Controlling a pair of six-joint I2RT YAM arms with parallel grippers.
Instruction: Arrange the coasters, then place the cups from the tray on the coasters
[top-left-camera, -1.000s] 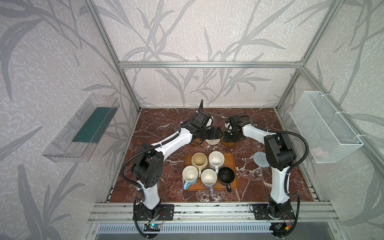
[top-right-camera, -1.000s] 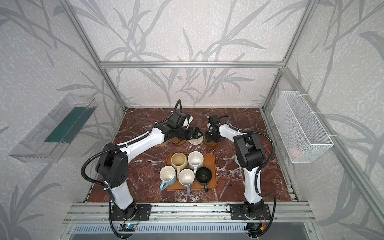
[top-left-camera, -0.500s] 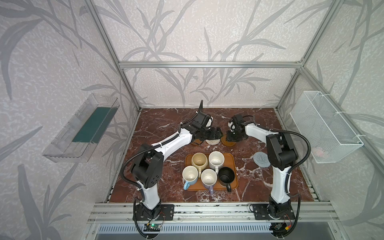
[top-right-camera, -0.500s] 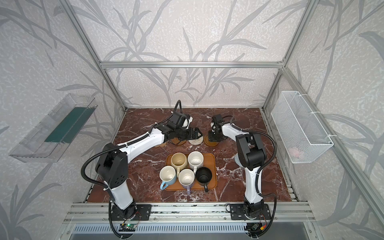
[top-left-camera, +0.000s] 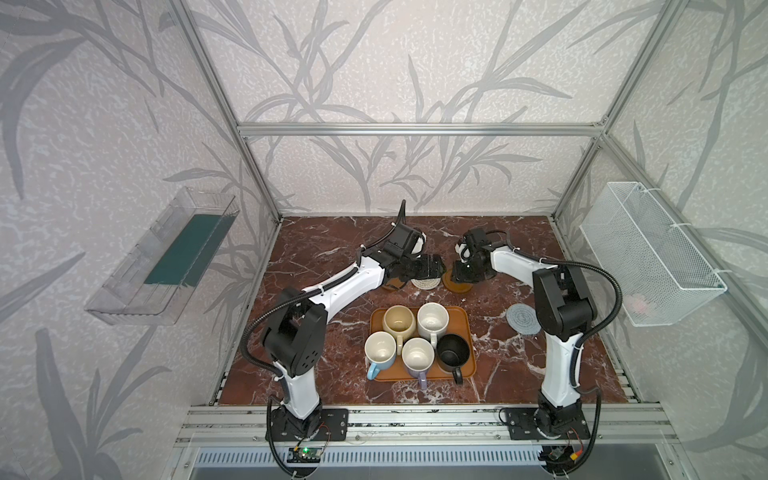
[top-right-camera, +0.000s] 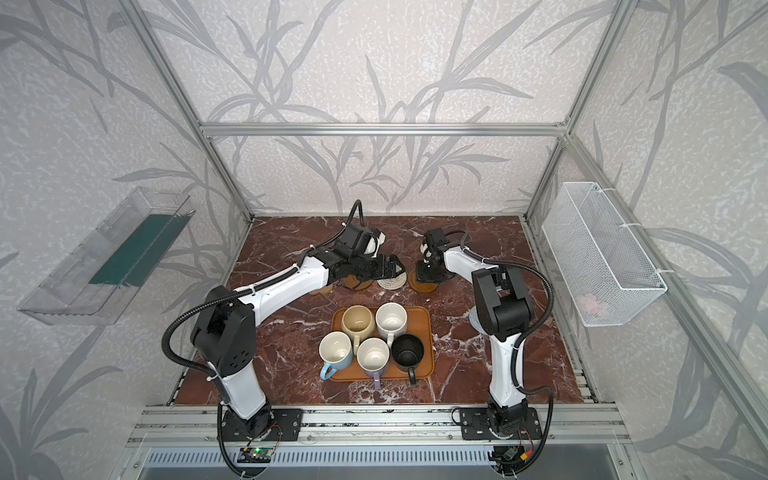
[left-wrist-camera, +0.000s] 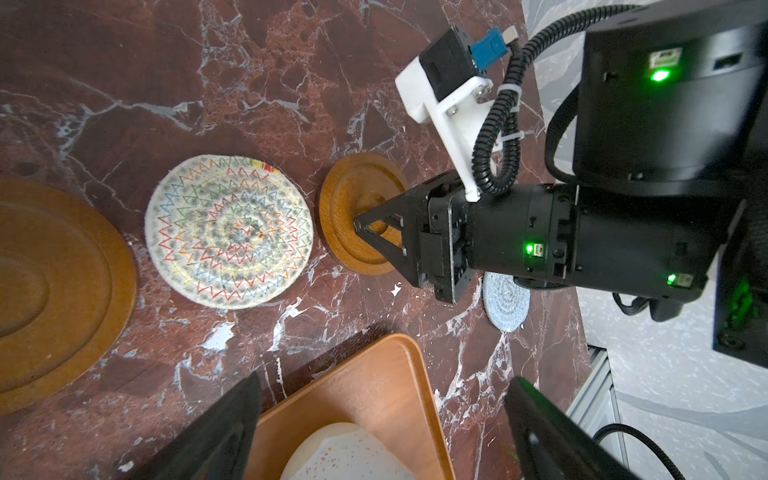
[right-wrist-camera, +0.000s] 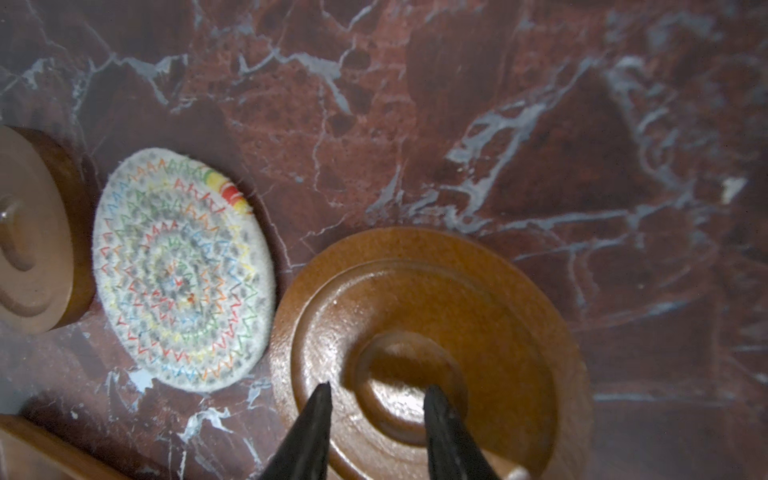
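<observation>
Brown wooden coaster (right-wrist-camera: 415, 299) sits under the right gripper (right-wrist-camera: 378, 395). Jaws are part-way apart, tips either side of the coaster's centre disc, nothing pinched; can't tell if the tips touch the wood. In both top views that coaster is mid-frame, just above the tray (top-left-camera: 466, 322), at the right end of a row on the bench (top-left-camera: 324, 249): other wooden coaster (top-left-camera: 392, 286), rope coaster (top-left-camera: 426, 284), then this one. They lie close side by side with no overlap. Left gripper (left-wrist-camera: 382, 380) is spread wide and empty; in a top view it (top-right-camera: 390, 268) covers the rope coaster's upper edge, and the left wrist view shows its fingers (left-wrist-camera: 232, 424) either side of the tray's far right corner. Grey-blue coaster (top-left-camera: 523, 318) lies well apart from the row, right of the tray, beside the right arm. All five cups are upright on the tray, packed together: cream-yellow cup (top-left-camera: 399, 322) and white speckled cup (top-left-camera: 433, 320) in the upper row, light blue cup (top-left-camera: 380, 349), lavender cup (top-left-camera: 417, 354) and black cup (top-left-camera: 453, 353) in the lower. No cup is on a coaster.
</observation>
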